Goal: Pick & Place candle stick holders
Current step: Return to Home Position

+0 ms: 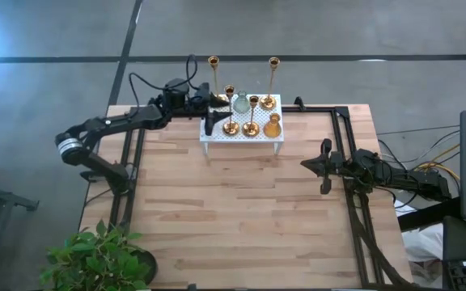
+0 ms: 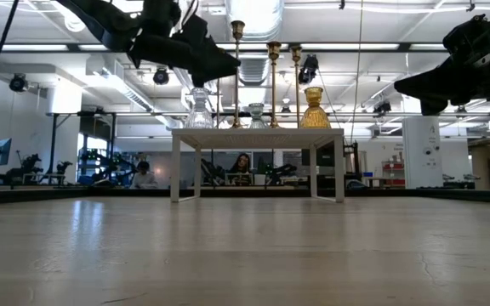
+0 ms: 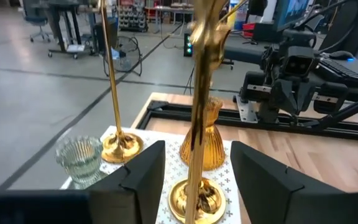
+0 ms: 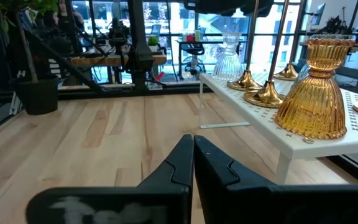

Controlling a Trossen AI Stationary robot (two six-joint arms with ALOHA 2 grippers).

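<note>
A white perforated rack (image 1: 241, 139) at the table's far edge carries the candle stick holders: tall brass ones (image 1: 213, 77) (image 1: 273, 81), two shorter brass ones (image 1: 230, 113) (image 1: 252, 113), a squat amber one (image 1: 273, 126) and clear glass ones (image 1: 240, 103) (image 2: 198, 109). My left gripper (image 1: 210, 123) is open at the rack's left end. Its fingers stand on either side of the nearest brass holder's stem (image 3: 197, 124), above its round base (image 3: 197, 200), without touching it. My right gripper (image 1: 318, 166) is shut and empty, above the table to the right of the rack.
The rack stands on thin legs (image 2: 175, 166) above the wooden table (image 1: 241, 218). A black frame (image 1: 346, 153) runs along the table's sides. A potted plant (image 1: 95, 259) stands at the near left corner. People sit in the room behind the table (image 2: 243, 166).
</note>
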